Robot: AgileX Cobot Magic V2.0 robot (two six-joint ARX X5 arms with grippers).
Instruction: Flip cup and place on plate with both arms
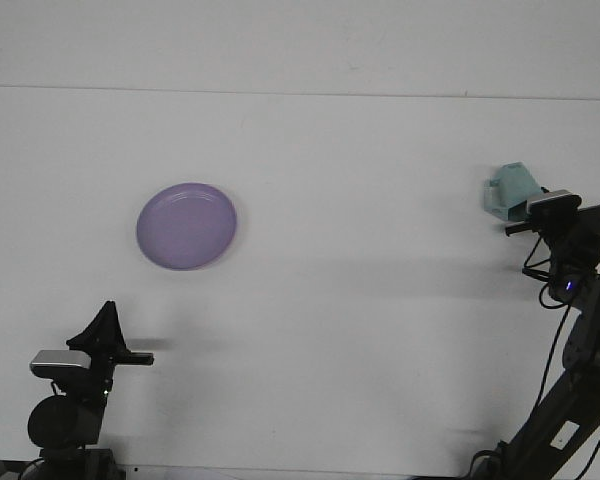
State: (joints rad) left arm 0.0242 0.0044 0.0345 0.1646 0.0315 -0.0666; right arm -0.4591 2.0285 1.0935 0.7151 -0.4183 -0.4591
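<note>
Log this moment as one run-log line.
right hand: at teal cup, grip unclear | left hand: idle near table's front edge | purple plate: empty, far left of cup

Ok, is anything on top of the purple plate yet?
No, the purple plate is bare. The teal cup is far off at the right gripper, whose wrist camera covers part of the cup.

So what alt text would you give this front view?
A robot's right gripper reaches a pale teal cup at the right of a white table. A purple plate lies far left; the left gripper waits low.
</note>
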